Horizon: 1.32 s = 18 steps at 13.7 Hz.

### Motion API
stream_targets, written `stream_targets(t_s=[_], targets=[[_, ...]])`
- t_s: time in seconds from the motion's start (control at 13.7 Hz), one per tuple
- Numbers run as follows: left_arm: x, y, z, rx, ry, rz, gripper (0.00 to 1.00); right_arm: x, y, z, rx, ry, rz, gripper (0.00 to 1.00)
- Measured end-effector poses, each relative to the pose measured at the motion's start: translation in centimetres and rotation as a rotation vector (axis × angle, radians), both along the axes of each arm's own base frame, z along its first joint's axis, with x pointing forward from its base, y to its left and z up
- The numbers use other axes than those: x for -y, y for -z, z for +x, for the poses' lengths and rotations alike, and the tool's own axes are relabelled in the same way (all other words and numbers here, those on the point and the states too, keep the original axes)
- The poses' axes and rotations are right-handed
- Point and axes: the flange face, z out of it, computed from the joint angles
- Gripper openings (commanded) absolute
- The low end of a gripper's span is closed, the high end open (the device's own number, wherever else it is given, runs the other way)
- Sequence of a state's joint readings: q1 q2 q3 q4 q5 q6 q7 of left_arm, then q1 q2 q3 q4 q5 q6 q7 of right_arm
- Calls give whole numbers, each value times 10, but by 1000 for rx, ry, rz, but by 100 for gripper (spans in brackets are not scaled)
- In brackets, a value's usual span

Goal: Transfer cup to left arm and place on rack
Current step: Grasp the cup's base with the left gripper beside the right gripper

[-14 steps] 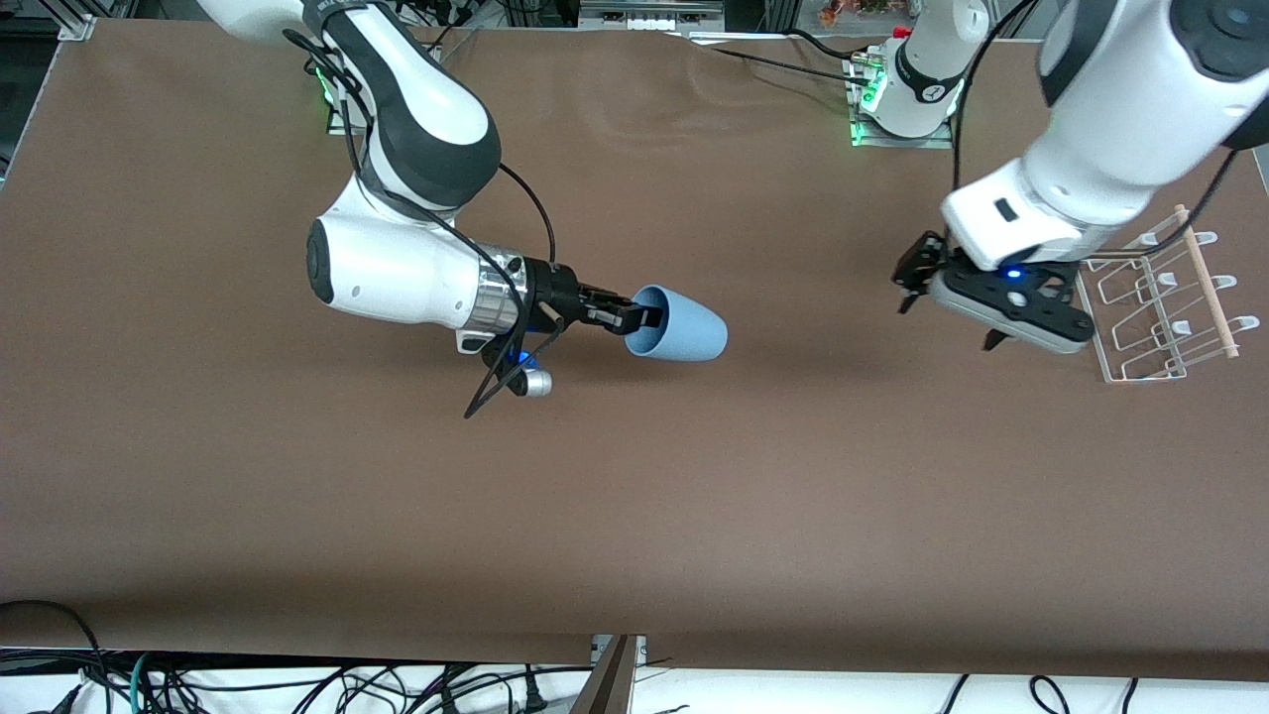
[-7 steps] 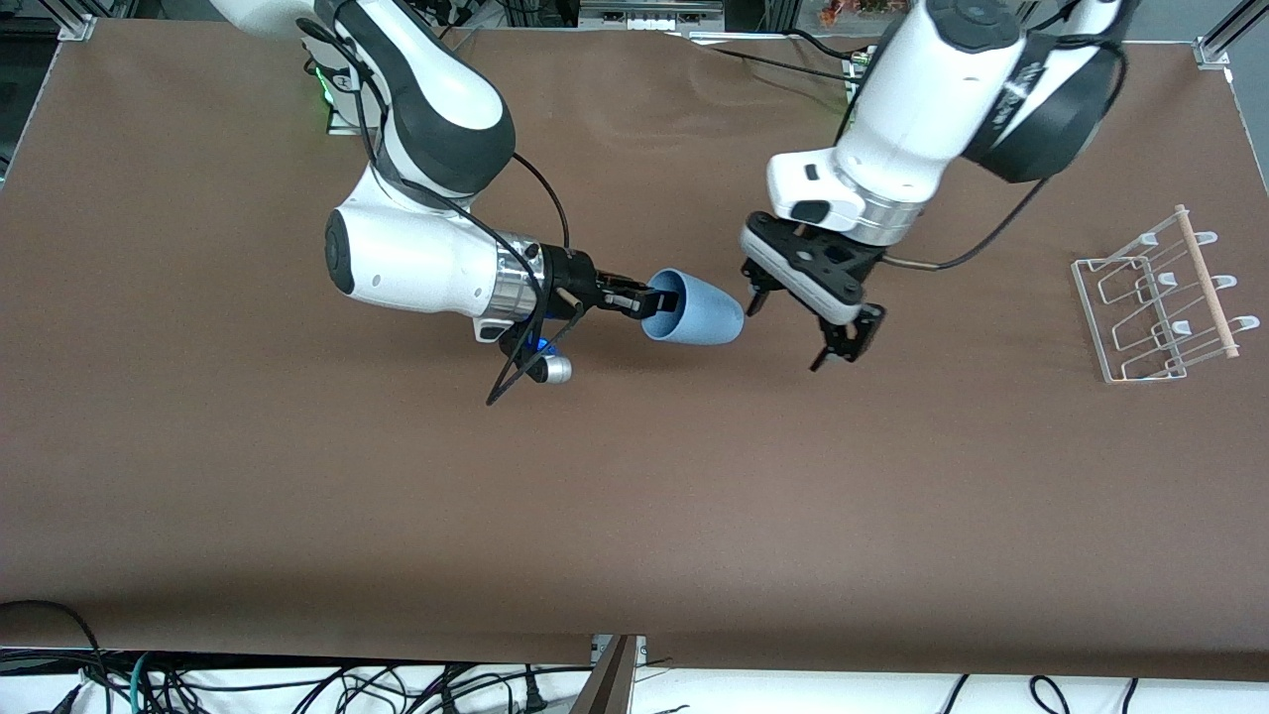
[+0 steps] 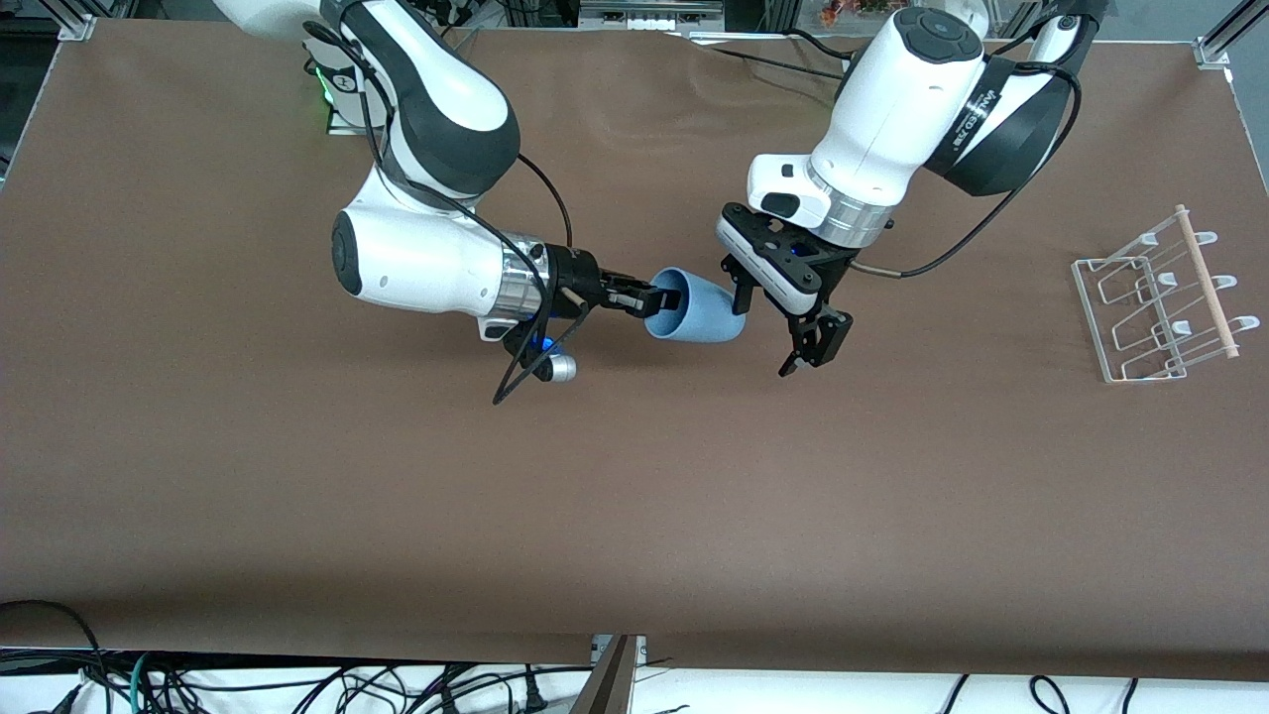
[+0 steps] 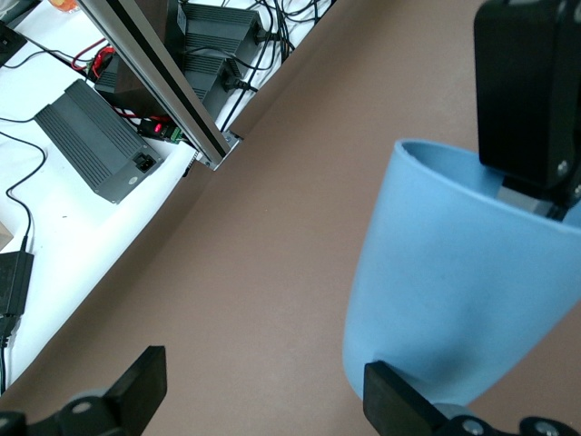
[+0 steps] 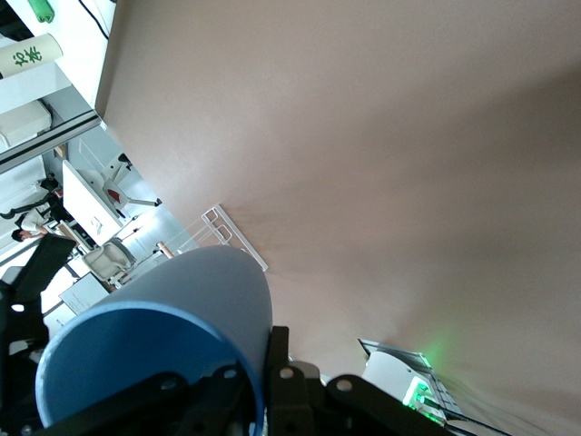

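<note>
Two robot arms meet over a brown surface (image 3: 634, 496), one holding a light-blue cup out toward the other.

The right hand (image 3: 656, 297) is clamped on the rim of the cup (image 3: 699, 315), one finger inside the mouth and one outside, holding it on its side in the air above the middle of the surface, base pointing toward the left arm. The left hand (image 3: 768, 322) hangs at the cup's base with its fingers spread wide; one finger (image 4: 404, 404) sits just beside the cup's wall, nothing gripped. The clear rack (image 3: 1155, 297) with its wooden rod stands well apart, at the left arm's end of the surface.
</note>
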<state>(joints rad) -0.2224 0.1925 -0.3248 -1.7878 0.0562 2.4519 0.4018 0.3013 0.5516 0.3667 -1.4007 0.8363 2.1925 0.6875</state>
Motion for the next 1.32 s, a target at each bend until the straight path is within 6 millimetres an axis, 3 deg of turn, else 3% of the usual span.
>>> stream_targets(t_s=[0.44, 0.73, 1.02, 1.32], targets=[[-8, -7, -9, 4, 57, 39, 100, 44, -1, 30, 5, 73, -1, 0], [-4, -1, -14, 4, 70, 31, 100, 39, -5, 26, 9, 65, 3, 0], [26, 24, -20, 3, 100, -21, 100, 38, -9, 25, 14, 63, 5, 0], [38, 25, -24, 6, 88, -53, 100, 38, -9, 24, 14, 61, 6, 0]])
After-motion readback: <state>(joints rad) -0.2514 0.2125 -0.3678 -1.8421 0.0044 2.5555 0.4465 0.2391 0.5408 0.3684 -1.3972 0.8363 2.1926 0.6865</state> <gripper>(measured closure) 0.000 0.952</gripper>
